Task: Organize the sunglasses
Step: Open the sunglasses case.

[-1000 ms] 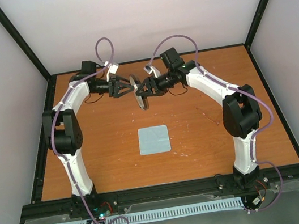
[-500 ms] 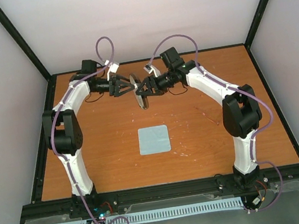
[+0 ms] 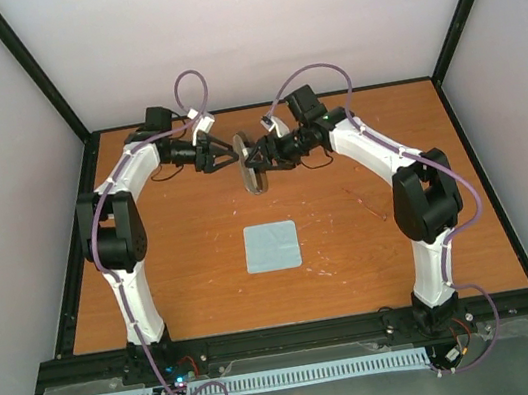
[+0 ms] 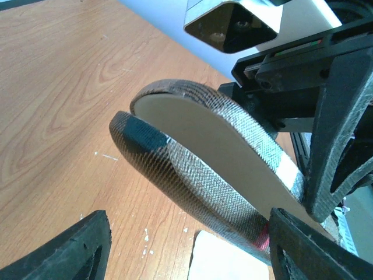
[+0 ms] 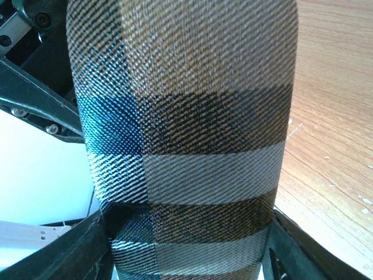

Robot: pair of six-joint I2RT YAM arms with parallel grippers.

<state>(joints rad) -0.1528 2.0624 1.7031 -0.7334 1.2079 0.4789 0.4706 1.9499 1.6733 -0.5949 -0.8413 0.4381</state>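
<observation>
The brown oblong case (image 3: 254,171) with grey stripes is held above the far middle of the table, between the two arms. My right gripper (image 3: 257,157) is shut on it; in the right wrist view the case (image 5: 186,116) fills the frame between my fingers (image 5: 189,254). In the left wrist view the case (image 4: 204,157) has its lid slightly ajar, showing a beige inside. My left gripper (image 3: 232,152) is open, its fingers spread wide (image 4: 192,251) just in front of the case's end. The sunglasses are out of view.
A pale blue square cloth (image 3: 272,247) lies flat on the wooden table (image 3: 371,230), nearer than the grippers; its corner shows in the left wrist view (image 4: 227,265). Black frame rails (image 3: 80,248) and white walls bound the table.
Both grippers and the case have shifted slightly; the case sits a little further to the right. The grip has not changed.
</observation>
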